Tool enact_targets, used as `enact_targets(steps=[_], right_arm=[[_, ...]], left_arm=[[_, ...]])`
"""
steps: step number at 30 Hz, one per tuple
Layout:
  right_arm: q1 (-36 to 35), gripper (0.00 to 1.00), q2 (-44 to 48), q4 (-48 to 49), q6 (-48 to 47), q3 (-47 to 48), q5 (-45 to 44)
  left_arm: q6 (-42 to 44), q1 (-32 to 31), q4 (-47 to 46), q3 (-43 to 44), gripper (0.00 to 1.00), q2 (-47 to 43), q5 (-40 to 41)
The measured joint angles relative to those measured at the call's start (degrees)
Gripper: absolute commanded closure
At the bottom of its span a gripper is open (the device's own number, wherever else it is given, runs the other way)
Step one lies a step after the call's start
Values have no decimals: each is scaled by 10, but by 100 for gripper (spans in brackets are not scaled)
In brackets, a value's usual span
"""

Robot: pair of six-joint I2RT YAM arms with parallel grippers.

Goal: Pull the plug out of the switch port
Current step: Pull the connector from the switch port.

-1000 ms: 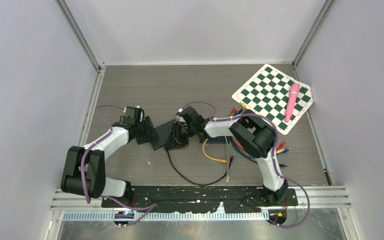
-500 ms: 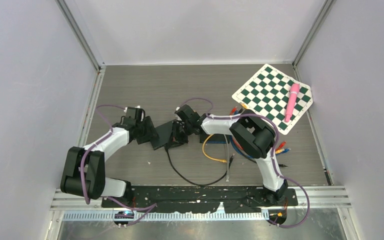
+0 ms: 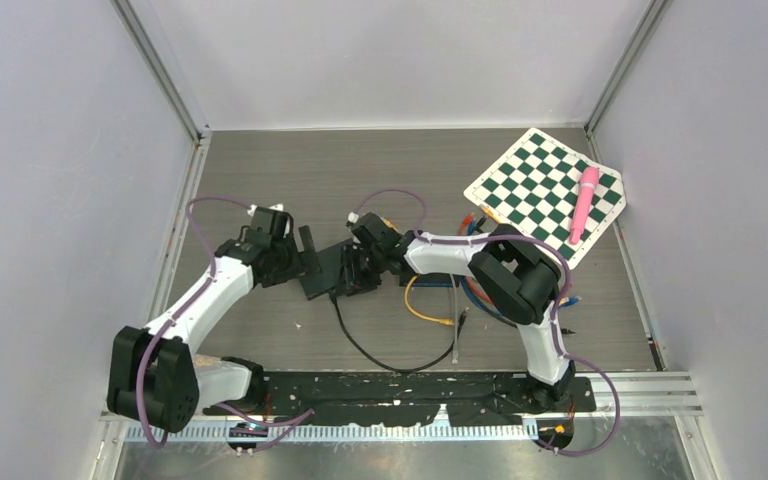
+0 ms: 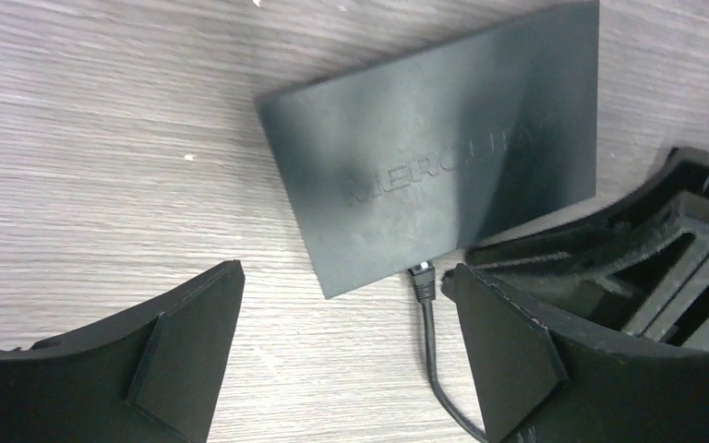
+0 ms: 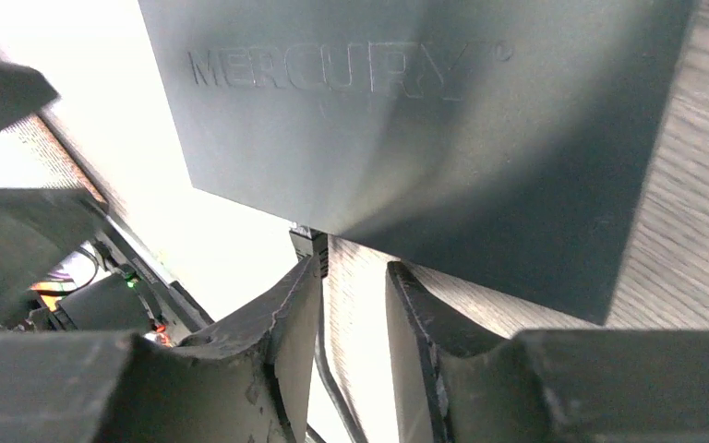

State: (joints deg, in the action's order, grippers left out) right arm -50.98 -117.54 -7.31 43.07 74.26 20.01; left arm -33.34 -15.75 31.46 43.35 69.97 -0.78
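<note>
**Grey wood table, plug sitting in the switch**

So it's a grey wood-grain table (image 3: 260, 170) with pale walls around it, and the black switch (image 3: 328, 268) lies flat in the middle of it. The plug (image 4: 420, 277) is in the port on the switch's near edge, and its black cable (image 3: 380, 355) loops away toward the arm bases.

The left gripper (image 3: 300, 262) is just left of the switch, jaws spread wide, holding nothing. The right gripper (image 5: 353, 277) is at the switch's right side with only a narrow gap between its fingers. The plug is right at the tip of one finger (image 5: 295, 305) and the cable runs down between them, not clamped.

Well right of the switch there's a chessboard (image 3: 545, 190) with a pink pen (image 3: 584, 205) on it.
</note>
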Motion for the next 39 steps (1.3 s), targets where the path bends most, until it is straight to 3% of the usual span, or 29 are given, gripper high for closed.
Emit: enact_targets(steps=[4,9,15,17,20,23,32,38,39], right_arm=[[-4,55,7,3,-9,-4,-8],[-15,51,7,11,-15,-3,-11],[-45,49,7,-5,-38,10,-29],[-52,56,5,-25,-47,24,-41],[-60,81,-10,-60,-64,60,-66],[-60,93,-22,-82,-73,76,-84],[-40,95,22,-43,-97,2,-47],[-2,95,26,-9,-103,-46,45],[2,90,26,-8,-104,-48,53]], left_arm=[[11,0,35,29,14,-1,48],[28,0,74,37,3,-1,103],[40,3,113,45,0,-20,149],[45,4,116,49,0,-27,154],[65,5,118,52,0,-30,153],[84,5,122,56,0,-27,150],[113,-19,113,61,1,-2,90],[22,-86,59,5,1,-1,72],[3,-96,52,-10,2,-1,70]])
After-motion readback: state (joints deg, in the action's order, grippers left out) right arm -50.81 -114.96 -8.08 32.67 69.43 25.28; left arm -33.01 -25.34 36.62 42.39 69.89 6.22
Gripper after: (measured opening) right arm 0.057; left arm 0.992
